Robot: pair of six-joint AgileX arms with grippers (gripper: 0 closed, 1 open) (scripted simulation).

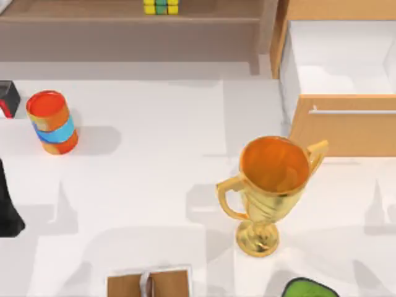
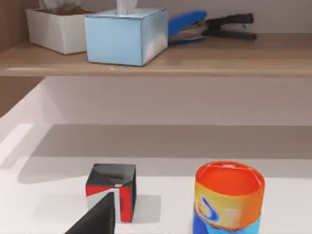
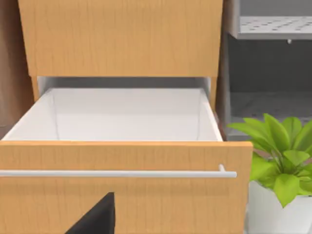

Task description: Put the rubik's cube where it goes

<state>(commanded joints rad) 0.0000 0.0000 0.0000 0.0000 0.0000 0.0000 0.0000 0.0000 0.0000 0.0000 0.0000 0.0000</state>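
The rubik's cube [image 1: 161, 7] sits up on the wooden shelf [image 1: 124, 18] at the far side. On the white table [image 1: 154, 185]: an orange-and-blue can [image 1: 52, 122] at left, a gold trophy [image 1: 270, 192] right of centre. An open drawer [image 1: 337, 62] is far right. Can't tell how either claw stands.

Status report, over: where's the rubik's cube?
Rubik's cube on the shelf. Drawer open. Gold trophy standing mid-table.
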